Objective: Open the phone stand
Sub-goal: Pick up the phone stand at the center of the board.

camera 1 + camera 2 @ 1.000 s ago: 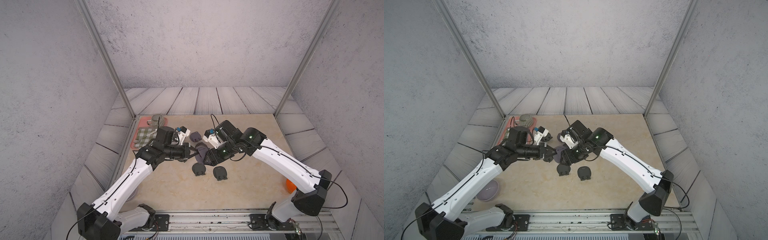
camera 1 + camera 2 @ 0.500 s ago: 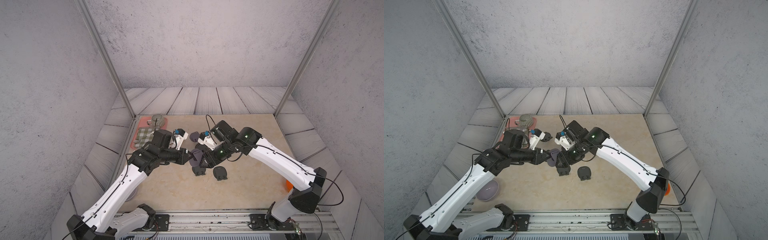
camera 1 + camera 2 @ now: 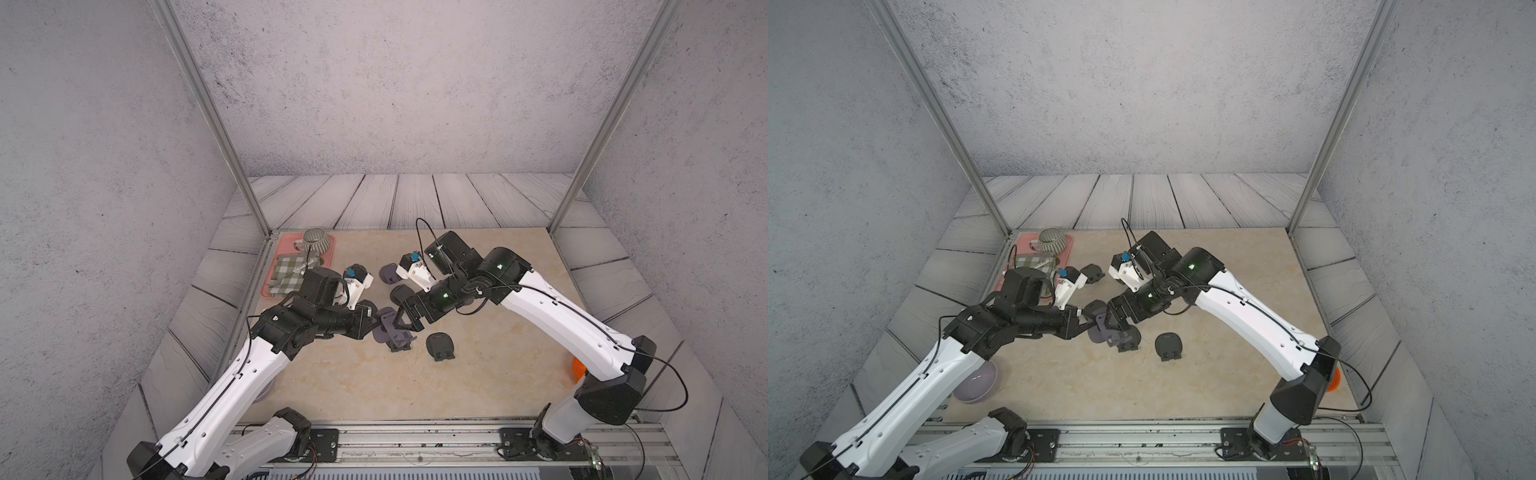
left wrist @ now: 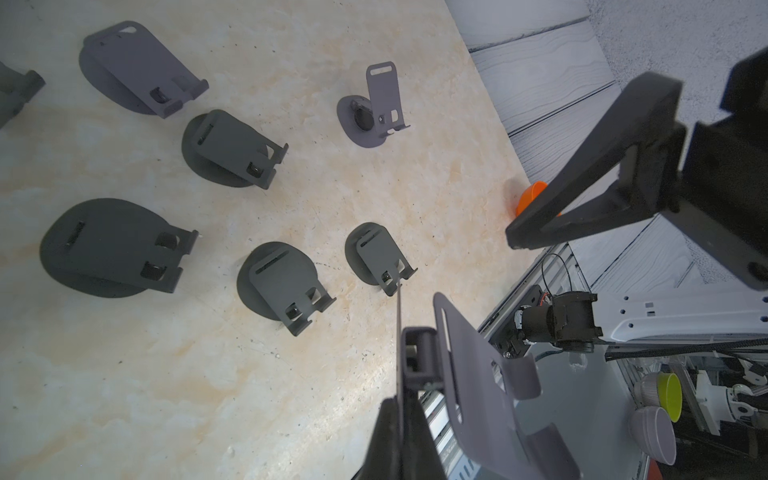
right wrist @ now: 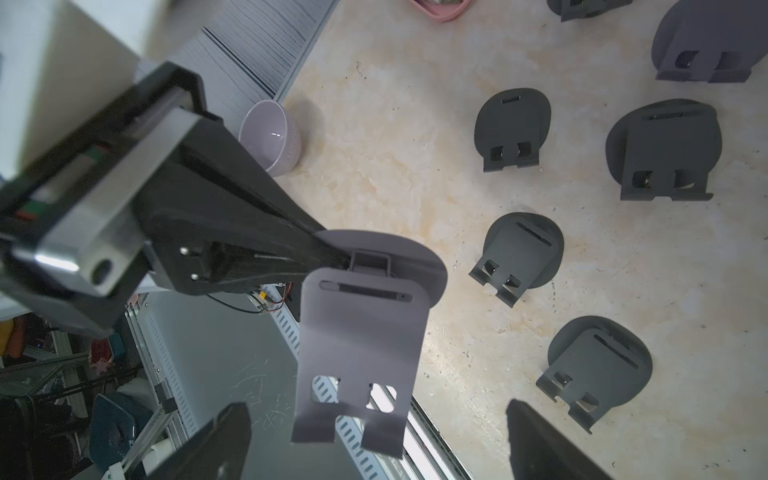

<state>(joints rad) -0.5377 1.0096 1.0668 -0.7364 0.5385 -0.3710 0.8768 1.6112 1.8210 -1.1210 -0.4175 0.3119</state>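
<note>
mauve phone stand (image 5: 357, 332); bowl (image 5: 286, 149) lettering, perhaps

readable text: nothing legible is showing in any view.
lavender bowl (image 5: 270, 133): faint raised marks are running along its outer wall in the right wrist view, but they are too blurred to make out as letters.
</note>
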